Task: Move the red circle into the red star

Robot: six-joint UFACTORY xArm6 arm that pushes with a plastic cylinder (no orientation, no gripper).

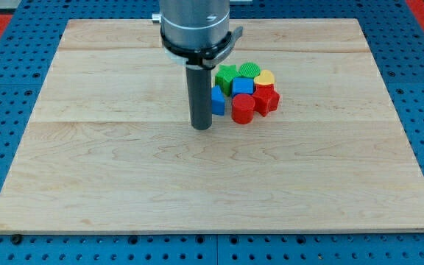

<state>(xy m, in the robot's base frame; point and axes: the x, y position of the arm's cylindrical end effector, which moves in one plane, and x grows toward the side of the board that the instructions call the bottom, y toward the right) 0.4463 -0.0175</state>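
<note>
Red circle (pixel 243 108) light, rigid, slides easily; touches red star (pixel 266 99), toward desk (pixel 124 184) far edge. Push its near-left side. Tool: bare rod, tip (pixel 202 126) left of cluster, holding nothing.

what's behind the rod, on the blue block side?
My tip stands left of the cluster. The rod covers the left part of a blue block, so its shape is unclear. The red circle and red star show fully, touching.
</note>
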